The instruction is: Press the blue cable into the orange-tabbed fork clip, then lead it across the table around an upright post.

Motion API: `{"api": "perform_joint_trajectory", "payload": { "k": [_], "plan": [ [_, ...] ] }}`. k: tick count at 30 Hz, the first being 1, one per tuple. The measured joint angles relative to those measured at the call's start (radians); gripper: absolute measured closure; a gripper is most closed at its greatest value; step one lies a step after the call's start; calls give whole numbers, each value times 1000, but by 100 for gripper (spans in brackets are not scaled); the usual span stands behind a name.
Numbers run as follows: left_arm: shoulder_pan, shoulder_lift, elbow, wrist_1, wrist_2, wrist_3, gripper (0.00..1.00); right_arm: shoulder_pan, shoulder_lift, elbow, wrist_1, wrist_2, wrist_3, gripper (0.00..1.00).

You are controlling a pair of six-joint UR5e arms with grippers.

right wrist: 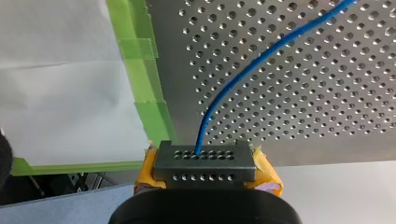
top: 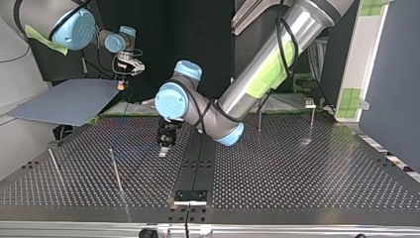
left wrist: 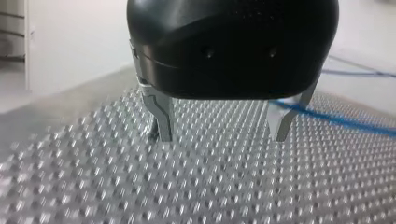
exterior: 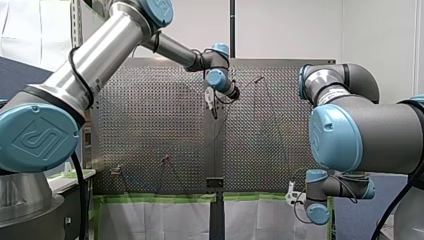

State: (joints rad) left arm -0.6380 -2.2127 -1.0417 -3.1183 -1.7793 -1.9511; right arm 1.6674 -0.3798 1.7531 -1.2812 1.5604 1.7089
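The blue cable [right wrist: 243, 79] runs over the perforated table [right wrist: 327, 93] and ends in a dark perforated block [right wrist: 205, 163]. My right gripper [right wrist: 205, 168] is shut on that block with its yellow pads [right wrist: 266, 175], just off the table's taped edge; in the top view it [top: 121, 84] hangs beyond the table's far left. My left gripper [left wrist: 224, 135] stands open just above the plate, its metal fingers [left wrist: 163, 121] bare, the blue cable [left wrist: 336, 119] crossing in front of one finger. In the top view it [top: 163, 148] is left of the centre strip. I cannot make out an orange-tabbed clip.
Thin upright posts stand on the table in the top view: two at the near left [top: 116, 171] [top: 55, 168], two at the far right [top: 259, 121] [top: 312, 121]. A grey-blue sheet [top: 69, 101] lies off the far left. Green tape [right wrist: 140, 70] lines the table's edge.
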Motion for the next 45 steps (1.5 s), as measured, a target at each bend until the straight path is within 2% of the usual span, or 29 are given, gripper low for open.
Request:
{"api": "perform_joint_trajectory", "payload": {
  "k": [8,21,26,35,41,45],
  "plan": [
    [-31,32,0,-17,-8,39,2,-1,0,-5,3,0,4,100],
    [-70,94,0,-36,8,64,2,-1,0,-9,9,0,5,100],
    [-53,95,0,-16,9,38,2,2,0,-12,14,0,4,100],
    [-31,95,0,46,68,-31,2,5,0,-19,31,0,4,100],
    [-22,95,0,24,111,-76,2,5,0,-21,34,0,4,100],
    [-17,95,0,-6,142,-71,2,5,0,-23,38,1,5,100]
  ]
}}
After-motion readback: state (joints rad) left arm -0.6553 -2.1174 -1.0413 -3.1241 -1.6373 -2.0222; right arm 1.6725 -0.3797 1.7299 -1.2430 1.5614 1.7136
